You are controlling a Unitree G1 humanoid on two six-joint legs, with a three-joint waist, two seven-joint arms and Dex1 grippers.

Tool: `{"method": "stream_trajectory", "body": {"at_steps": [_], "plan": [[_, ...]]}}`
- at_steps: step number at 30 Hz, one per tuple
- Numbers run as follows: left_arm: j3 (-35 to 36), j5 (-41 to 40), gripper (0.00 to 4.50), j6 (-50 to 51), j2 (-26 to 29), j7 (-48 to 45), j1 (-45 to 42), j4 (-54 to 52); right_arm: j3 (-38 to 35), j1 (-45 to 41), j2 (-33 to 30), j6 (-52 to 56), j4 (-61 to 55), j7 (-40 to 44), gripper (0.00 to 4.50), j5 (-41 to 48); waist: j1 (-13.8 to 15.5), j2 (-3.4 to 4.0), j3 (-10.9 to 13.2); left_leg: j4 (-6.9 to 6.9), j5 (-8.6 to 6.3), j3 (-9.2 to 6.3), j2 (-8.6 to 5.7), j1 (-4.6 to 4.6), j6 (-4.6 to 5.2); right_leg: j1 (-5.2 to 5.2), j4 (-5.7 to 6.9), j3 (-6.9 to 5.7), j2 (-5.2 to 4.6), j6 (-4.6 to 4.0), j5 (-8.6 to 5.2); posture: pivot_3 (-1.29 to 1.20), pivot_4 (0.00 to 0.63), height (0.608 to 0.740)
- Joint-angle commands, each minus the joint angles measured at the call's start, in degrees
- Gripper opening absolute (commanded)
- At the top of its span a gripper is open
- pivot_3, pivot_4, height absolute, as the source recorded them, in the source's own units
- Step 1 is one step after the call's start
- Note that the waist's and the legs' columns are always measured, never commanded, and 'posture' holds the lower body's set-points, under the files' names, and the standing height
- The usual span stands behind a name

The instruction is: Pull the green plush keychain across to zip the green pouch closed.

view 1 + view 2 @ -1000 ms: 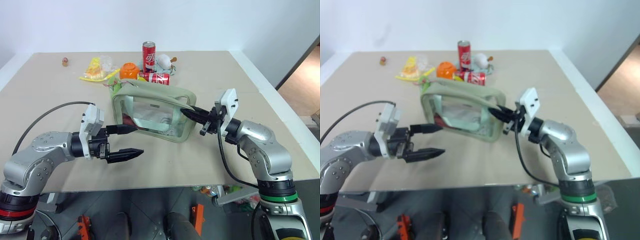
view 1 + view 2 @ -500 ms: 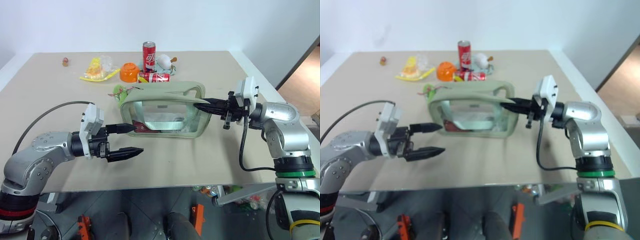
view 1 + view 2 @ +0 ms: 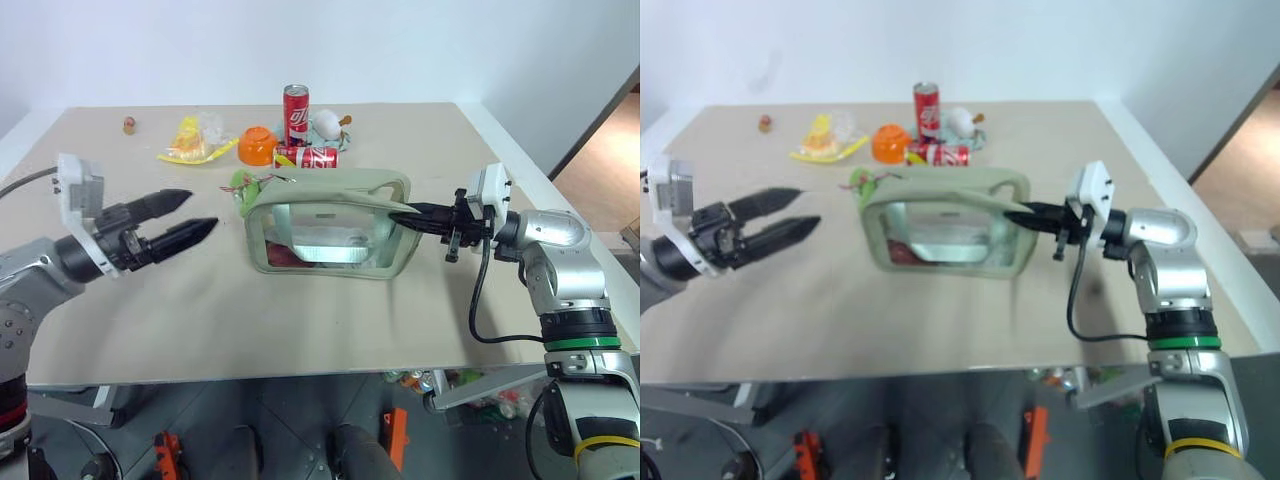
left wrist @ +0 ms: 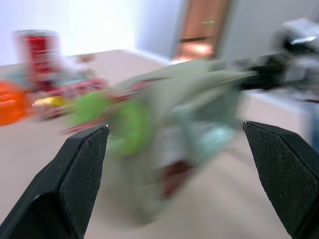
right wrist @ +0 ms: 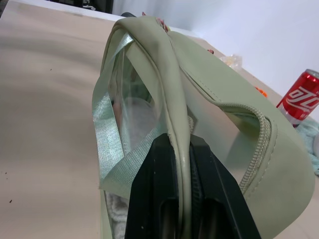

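The green pouch (image 3: 325, 228) stands broadside in the middle of the table, its clear window facing me and its top flap arched up. The lime green plush keychain (image 3: 243, 186) lies at the pouch's upper left corner, on the table side. My right gripper (image 3: 398, 214) is shut on the pouch's right end; the right wrist view shows both fingers (image 5: 162, 169) pinching the pale green edge seam (image 5: 175, 107) beside the zipper. My left gripper (image 3: 201, 211) hovers open well to the left of the pouch, pointing toward it and holding nothing. The left wrist view shows the keychain (image 4: 127, 124) blurred between wide-spread fingers (image 4: 79, 169).
Behind the pouch are an upright red can (image 3: 297, 108), a lying red can (image 3: 316, 157), an orange bowl (image 3: 259, 144), a yellow crinkly packet (image 3: 188, 140) and a white object (image 3: 327, 122). A small brown thing (image 3: 129, 124) sits far back left. The table's right edge (image 3: 560, 210) runs close behind my right arm.
The right gripper drew the pouch's end to the right, turning the pouch broadside, then held still. The left gripper, still open, swung away to the left and rose.
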Motion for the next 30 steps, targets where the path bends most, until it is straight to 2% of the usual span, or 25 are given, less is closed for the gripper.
{"method": "stream_trajectory", "body": {"at_steps": [1,7,12,20,26,29,30], "plan": [[-5.32,6.27,4.50,-6.77,-3.06,-1.92,-5.09,6.59,0.09,-0.08,0.27,0.55,-4.48,-0.79,0.06,0.09,0.08,-0.02,-0.01,0.00,0.02,0.00,0.01,-0.01,-0.01,-0.01,0.00,0.00,0.01,-0.01,0.03,0.00,0.150,0.740],[-10.36,12.35,4.50,-11.79,-8.18,-4.13,-12.59,19.43,-0.47,1.38,0.14,2.36,-8.89,-2.75,0.06,0.45,-0.19,-0.02,-0.01,-0.01,0.04,0.10,0.02,-0.06,-0.03,-0.11,-0.02,0.11,0.07,0.04,0.10,0.00,0.150,0.740],[-10.35,15.98,4.50,-16.20,-11.11,-3.54,-18.54,30.24,-0.98,2.16,-0.56,3.12,-10.53,-3.89,0.06,0.31,-0.15,-0.02,-0.01,-0.09,0.02,0.03,0.06,-0.09,0.00,-0.16,-0.01,0.11,0.18,-0.08,0.10,0.00,0.150,0.740],[-10.39,15.67,4.50,-17.64,-14.63,-9.61,-22.65,35.87,-1.56,3.23,-2.00,3.29,-10.91,-4.71,0.06,0.04,0.01,-0.02,-0.01,-0.04,0.01,0.06,0.04,-0.15,0.00,-0.15,-0.02,0.11,0.12,-0.06,0.11,0.00,0.150,0.740],[-8.88,15.56,4.50,-18.71,-16.71,-10.07,-25.85,39.56,-1.48,3.74,-2.27,3.43,-11.28,-5.25,0.06,0.00,-0.02,-0.02,-0.01,-0.02,0.01,0.06,0.04,-0.14,0.00,-0.15,-0.02,0.11,0.13,-0.03,0.10,0.00,0.150,0.740],[-8.40,15.79,3.78,-19.63,-17.43,-10.10,-26.75,40.70,-1.43,3.71,-2.37,3.45,-11.19,-5.44,0.00,-0.18,0.00,-0.03,-0.01,-0.03,0.01,0.04,0.03,-0.16,0.00,-0.15,-0.02,0.10,0.12,-0.03,0.10,0.00,0.150,0.740],[-8.22,16.08,3.38,-20.22,-17.70,-9.84,-27.03,41.35,-1.39,3.66,-2.44,3.37,-11.07,-5.43,0.00,-0.28,0.00,-0.03,-0.01,-0.02,0.01,0.05,0.03,-0.16,0.00,-0.15,-0.02,0.10,0.12,-0.03,0.10,0.00,0.150,0.740]]}}
